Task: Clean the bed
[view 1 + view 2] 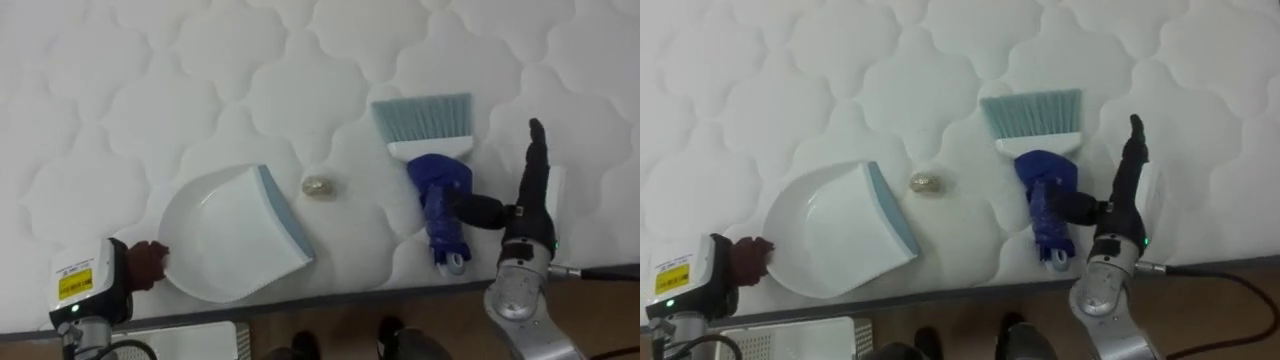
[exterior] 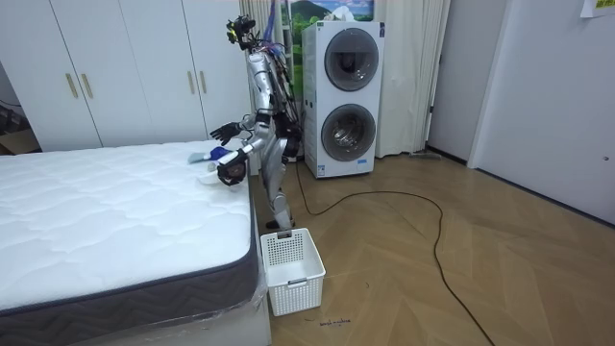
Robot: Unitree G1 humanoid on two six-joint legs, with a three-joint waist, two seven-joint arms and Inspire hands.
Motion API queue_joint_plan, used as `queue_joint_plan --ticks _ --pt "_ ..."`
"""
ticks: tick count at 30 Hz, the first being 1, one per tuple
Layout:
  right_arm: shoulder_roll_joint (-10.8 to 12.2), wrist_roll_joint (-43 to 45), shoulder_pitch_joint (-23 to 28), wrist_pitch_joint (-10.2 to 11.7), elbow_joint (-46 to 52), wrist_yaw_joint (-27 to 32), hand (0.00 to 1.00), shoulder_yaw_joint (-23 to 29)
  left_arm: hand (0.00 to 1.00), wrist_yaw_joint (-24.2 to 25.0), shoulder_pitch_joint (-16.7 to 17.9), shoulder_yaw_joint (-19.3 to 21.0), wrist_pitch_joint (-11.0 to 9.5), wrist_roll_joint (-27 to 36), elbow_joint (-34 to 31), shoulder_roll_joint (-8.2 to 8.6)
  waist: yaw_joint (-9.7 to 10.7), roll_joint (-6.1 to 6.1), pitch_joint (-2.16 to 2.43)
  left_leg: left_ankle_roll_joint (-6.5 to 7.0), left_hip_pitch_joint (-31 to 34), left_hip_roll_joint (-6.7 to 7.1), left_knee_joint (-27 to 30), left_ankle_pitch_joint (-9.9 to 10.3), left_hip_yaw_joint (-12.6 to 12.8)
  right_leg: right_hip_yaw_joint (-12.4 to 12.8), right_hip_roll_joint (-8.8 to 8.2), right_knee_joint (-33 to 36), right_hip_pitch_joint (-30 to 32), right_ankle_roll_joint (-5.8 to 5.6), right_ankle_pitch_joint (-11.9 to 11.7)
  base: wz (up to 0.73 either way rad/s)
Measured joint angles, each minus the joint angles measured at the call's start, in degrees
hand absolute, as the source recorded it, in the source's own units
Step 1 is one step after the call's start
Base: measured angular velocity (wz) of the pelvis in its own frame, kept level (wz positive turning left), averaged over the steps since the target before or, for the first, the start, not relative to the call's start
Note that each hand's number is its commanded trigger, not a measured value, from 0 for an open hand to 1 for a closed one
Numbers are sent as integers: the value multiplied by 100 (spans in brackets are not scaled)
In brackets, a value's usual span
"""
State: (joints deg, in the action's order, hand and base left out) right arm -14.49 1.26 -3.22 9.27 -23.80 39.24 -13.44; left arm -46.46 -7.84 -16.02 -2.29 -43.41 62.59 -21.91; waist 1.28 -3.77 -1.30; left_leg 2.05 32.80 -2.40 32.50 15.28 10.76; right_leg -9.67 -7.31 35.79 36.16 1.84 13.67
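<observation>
white dustpan (image 1: 225, 240): lying flat on the bed (image 1: 150, 80), lip facing the scrap
scrap (image 1: 318, 186): sitting between dustpan and brush
brush (image 1: 435, 168): lying near the bed's edge
left robot hand (image 1: 148, 264): touching the dustpan's rear; grip impossible to tell
right robot hand (image 1: 527, 205): fingers stretching straight, thumb hovering above the brush handle

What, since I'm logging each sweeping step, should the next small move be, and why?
Probably curl the right hand round the blue handle of the brush: its fingers stand straight beside that handle, not gripping. The left hand touches the dustpan, its grip impossible to tell, and the small scrap lies on the mattress between pan and bristles, ready to be swept.
</observation>
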Motion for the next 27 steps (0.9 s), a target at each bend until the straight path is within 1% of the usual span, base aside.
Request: queue_joint_plan --ticks 3,5,6,8,15,17,19,20,22,27 --pt "-14 -235 -40 0 -93 -141 0 -1 100 52 -13 2 35 10 -34 -20 2 31 -21 9 3 8 -9 -5 0 -28 -22 12 2 -3 6 4" --pt "-41 -426 -141 -1 -321 -251 0 0 100 116 -96 2 36 7 -34 -21 1 61 -50 22 29 10 -8 -12 -2 -79 -48 18 7 -3 16 9" --pt "-45 -460 -161 -1 -358 -284 0 0 100 118 -114 2 36 7 -35 -21 3 66 -56 22 46 6 0 -12 -2 -91 -49 15 11 -4 17 9" --pt "-45 -615 -243 -1 -495 -361 0 -15 100 163 -185 0 34 10 -44 -21 6 94 -88 23 86 0 28 -12 1 -148 -70 21 9 -11 38 13" --pt "-49 -801 -565 0 -758 -556 0 -55 100 445 -309 -1 29 10 -76 -21 -22 99 -97 30 148 -4 114 -14 -12 -198 -90 30 7 -36 58 6" --pt "-50 -868 -680 7 -997 -599 0 -105 100 469 -323 -1 28 9 -75 -20 -31 95 -103 31 147 -2 120 -14 -11 -201 -98 74 9 -36 58 2" --pt "-52 -996 -735 6 -1166 -688 0 -105 100 475 -359 0 24 3 -74 -20 -56 72 -135 43 148 -11 140 -6 -9 -206 -100 91 8 -38 59 0" --pt "-55 -1138 -777 6 -1274 -789 0 -105 100 489 -399 0 24 4 -74 -20 -59 49 -164 50 155 -16 142 -2 -9 -213 -99 99 9 -37 60 0" --pt "-55 -1284 -825 6 -1390 -909 0 -106 100 502 -448 -1 24 4 -74 -20 -69 23 -190 66 167 -19 114 10 -2 -210 -103 121 28 -32 63 0" --pt "-76 -1295 -1009 13 -1655 -1148 0 -105 100 562 -531 0 21 2 -68 -22 -74 22 -190 67 178 -20 156 11 9 -192 -109 137 49 -23 76 -1"
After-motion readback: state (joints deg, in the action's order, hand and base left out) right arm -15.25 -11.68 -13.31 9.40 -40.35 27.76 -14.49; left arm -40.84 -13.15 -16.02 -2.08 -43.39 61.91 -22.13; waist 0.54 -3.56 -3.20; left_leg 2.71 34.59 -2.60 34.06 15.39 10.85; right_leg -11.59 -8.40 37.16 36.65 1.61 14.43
